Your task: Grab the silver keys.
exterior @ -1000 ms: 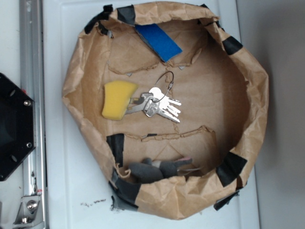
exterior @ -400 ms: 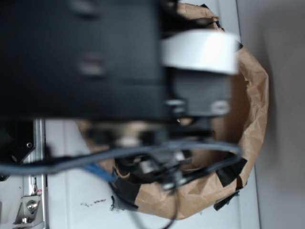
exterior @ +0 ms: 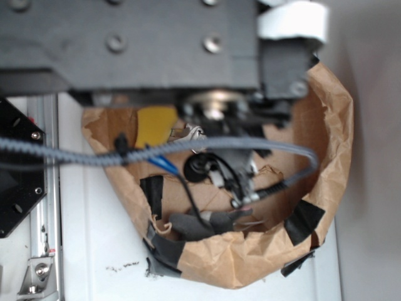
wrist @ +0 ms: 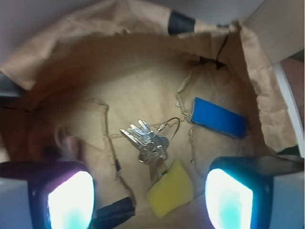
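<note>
Since a second ago my arm has moved down, hiding less of the brown paper nest. Wrist view centre: the silver keys lie flat, touching the yellow sponge, between my widely parted fingers.

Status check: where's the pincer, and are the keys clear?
Pincer open, above the bag floor, holding nothing. Silver keys lie loose between its fingers in wrist view. Yellow sponge touches the bunch; blue block apart.
</note>
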